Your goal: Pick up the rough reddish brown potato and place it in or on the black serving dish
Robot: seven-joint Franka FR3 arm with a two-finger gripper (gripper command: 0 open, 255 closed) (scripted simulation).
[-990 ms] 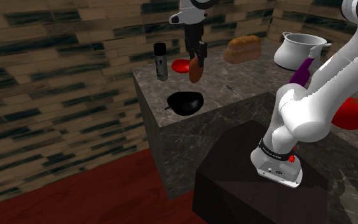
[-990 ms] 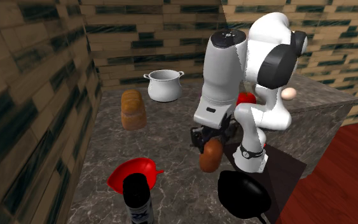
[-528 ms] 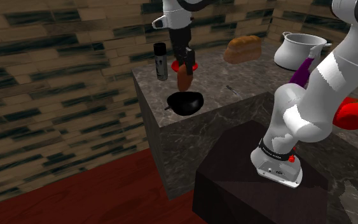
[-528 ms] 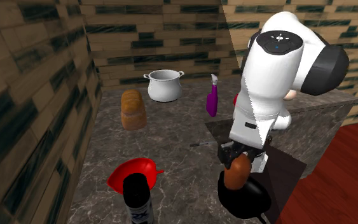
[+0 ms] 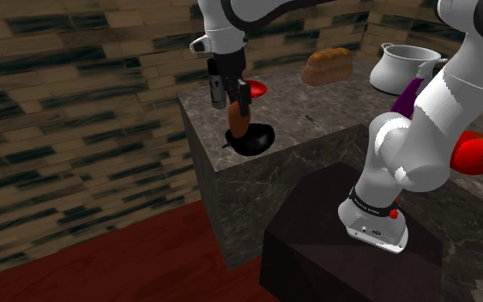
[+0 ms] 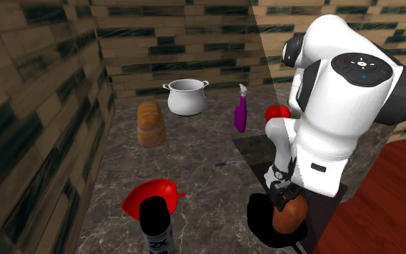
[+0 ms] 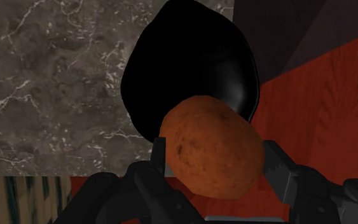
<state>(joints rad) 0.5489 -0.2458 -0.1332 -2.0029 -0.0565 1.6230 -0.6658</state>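
At the worktop corner above the red wooden floor (image 5: 102,274), the glossy black, teardrop-shaped serving dish (image 5: 259,140) is seen resting on the dark marbled stone worktop (image 5: 316,120), close to both edges.

The all-black two-finger gripper (image 5: 238,111) is positioned over the dish. Its fingers (image 7: 160,154) are closed partway and clasp the rough, reddish-brown oval potato (image 7: 212,147) on both sides. The potato is therefore held aloft and has not yet been set down.

- Shoulder view: the potato's long axis is roughly upright, hanging below the fingertips. Its lower end is level with the dish rim; contact cannot be determined.
- Wrist view: the dish lies straight along the gripper's line. The potato covers the part nearest the corner, and most of the hollow lies further in from the edges.

Judged: a short descent and release should suffice. A slight shift inward would lessen the chance of the potato rolling off the rim.
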